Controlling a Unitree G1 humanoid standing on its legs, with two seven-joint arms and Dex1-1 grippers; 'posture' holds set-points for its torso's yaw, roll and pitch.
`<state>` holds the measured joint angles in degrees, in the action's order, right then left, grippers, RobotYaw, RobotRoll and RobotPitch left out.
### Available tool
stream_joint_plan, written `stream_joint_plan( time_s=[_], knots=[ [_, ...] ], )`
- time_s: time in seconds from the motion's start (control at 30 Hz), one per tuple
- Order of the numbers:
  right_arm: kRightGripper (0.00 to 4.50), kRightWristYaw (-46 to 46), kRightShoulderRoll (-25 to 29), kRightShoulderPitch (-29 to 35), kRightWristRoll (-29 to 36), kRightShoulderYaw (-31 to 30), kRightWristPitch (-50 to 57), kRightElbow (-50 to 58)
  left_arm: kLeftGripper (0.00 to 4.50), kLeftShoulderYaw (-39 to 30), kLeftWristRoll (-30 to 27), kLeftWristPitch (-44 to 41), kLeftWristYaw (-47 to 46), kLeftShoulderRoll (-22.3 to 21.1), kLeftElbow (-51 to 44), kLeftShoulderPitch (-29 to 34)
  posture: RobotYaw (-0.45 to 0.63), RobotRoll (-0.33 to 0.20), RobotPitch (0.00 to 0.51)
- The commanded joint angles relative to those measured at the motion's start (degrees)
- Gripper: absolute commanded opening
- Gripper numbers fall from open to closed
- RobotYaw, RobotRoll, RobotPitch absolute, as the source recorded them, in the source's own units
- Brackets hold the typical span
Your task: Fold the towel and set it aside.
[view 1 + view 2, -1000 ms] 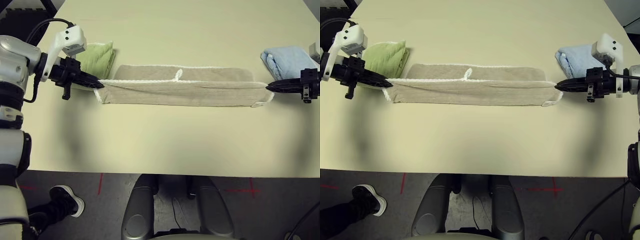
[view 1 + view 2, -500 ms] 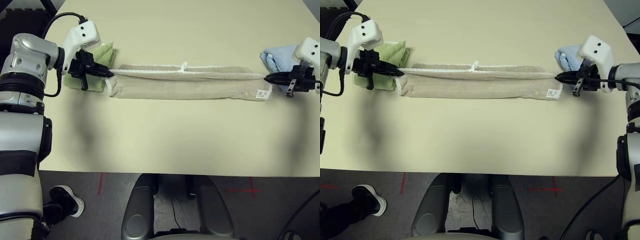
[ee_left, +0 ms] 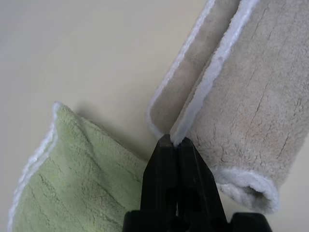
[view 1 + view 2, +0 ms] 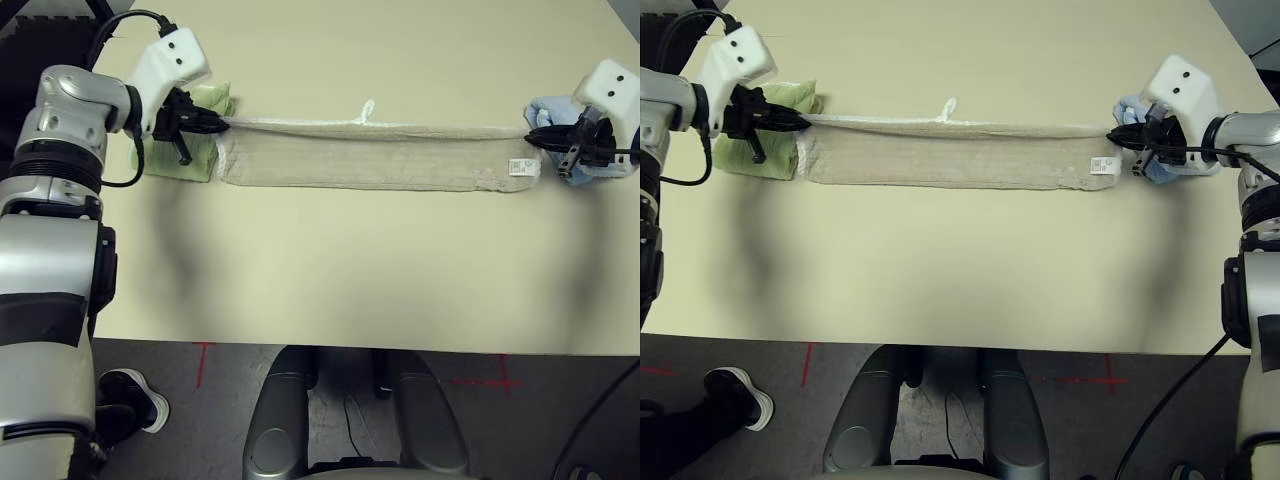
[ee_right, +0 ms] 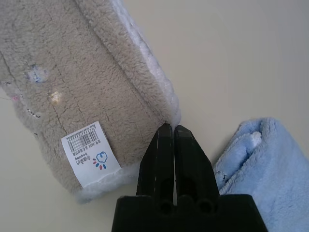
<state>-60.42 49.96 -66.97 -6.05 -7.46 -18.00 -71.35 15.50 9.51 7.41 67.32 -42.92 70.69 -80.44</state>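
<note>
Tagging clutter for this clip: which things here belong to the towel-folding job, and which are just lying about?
In the job: beige towel, pinched at its ends by the left gripper and the right gripper.
Lying about: green towel, blue towel.

Both head views look steeply down from above the near edge of the bench (image 4: 320, 280), covering its whole width; they share nearly everything, slightly offset sideways. Each wrist view sits very close behind its claw, looking along the fingers: the left claw (image 3: 174, 140) at one end of the towel (image 3: 251, 111), the right claw (image 5: 170, 128) at the other.
</note>
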Motion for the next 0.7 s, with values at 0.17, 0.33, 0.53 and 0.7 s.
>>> stream_joint_plan(
  time_s=[0.17, 0.33, 0.53, 0.7],
  knots=[
    [0.26, 5.4, -0.4, 0.5, -5.3, -1.5, 1.4, -1.1, 0.24, 0.0, 3.9, 0.5, -3.5, -0.2, 1.8, 2.7, -0.01, 0.0, 0.322],
    [1.9, 6.2, -1.0, -0.3, -6.1, -0.7, 1.1, -0.6, 1.81, 0.0, 5.4, 1.0, -5.3, 0.1, 1.9, 3.4, -0.01, 0.0, 0.319],
    [4.03, 8.7, -0.1, -1.4, -5.3, 1.4, 0.3, -0.5, 4.05, -0.9, 6.4, 2.5, -9.2, -1.1, 1.7, 1.3, -0.01, 0.0, 0.316],
    [4.45, 12.9, 1.1, -2.1, -4.4, 4.1, -1.2, -0.5, 4.47, -2.1, 6.7, 3.4, -13.1, -2.4, 1.6, -0.8, -0.01, 0.0, 0.317]
  ],
)
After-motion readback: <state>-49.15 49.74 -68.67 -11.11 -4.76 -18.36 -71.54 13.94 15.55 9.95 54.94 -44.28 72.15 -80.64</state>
